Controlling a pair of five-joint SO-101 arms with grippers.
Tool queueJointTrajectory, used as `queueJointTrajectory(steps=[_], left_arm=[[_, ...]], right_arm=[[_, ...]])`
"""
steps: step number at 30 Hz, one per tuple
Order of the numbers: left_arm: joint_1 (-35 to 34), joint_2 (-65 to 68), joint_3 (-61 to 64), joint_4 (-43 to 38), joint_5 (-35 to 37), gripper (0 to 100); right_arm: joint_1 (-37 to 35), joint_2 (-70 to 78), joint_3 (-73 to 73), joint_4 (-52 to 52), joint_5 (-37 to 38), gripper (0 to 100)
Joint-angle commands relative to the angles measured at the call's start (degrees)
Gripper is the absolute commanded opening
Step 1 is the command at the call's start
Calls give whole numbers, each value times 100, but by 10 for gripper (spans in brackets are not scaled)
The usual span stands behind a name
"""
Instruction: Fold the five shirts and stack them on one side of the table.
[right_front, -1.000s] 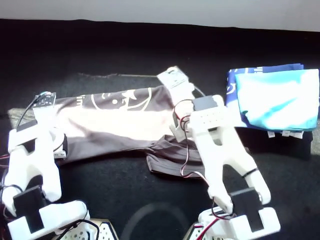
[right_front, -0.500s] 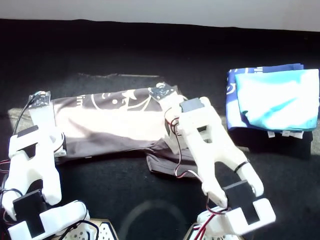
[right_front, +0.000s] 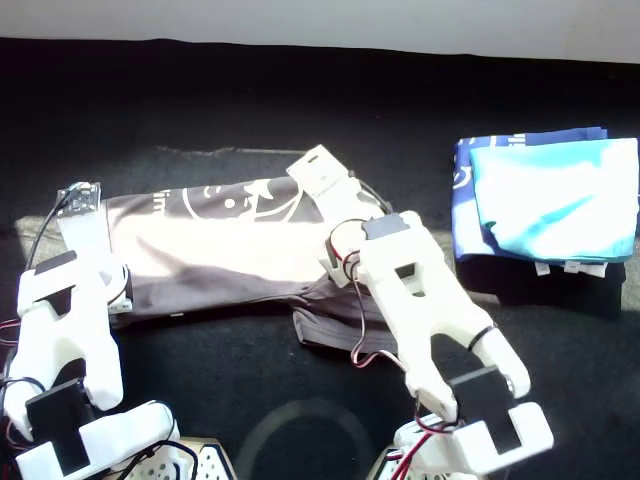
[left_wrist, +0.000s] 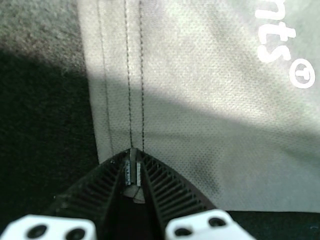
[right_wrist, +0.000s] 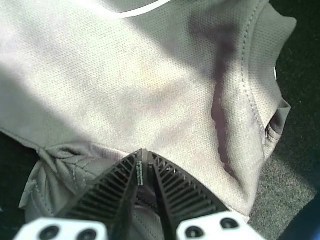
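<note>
Grey shirt (right_front: 230, 240): 1. Folded stack, layers visible: 3, i.e. 1 lt teal shirt (right_front: 555, 200), 1 blue shirt (right_front: 465, 180), 1 black shirt (right_front: 560, 285); any more, can't tell. Arms: 2. Grippers: 2, left gripper (left_wrist: 132, 152) & right gripper (right_wrist: 142, 152).

Left arm (right_front: 62, 330) stood extended forward | left end effector (left_wrist: 131, 167) pointed down, jaws were closed together | right arm (right_front: 425, 300) stood extended forward and inward | right end effector (right_wrist: 143, 161) pointed down, jaws were closed together
</note>
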Motion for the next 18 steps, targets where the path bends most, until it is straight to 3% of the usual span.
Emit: queueJointTrajectory(steps=[1,5,8,18], left_arm=[[-66,13,75,-158,35,9],[-66,4,75,-158,35,9],[-66,13,75,-176,35,9],[-66,4,84,-229,35,9]], right_arm=[[-48,277,-22,-374,26,9],[-92,462,31,-251,26,9],[-136,277,-22,391,26,9],[-1086,-620,40,1903,62,9]])
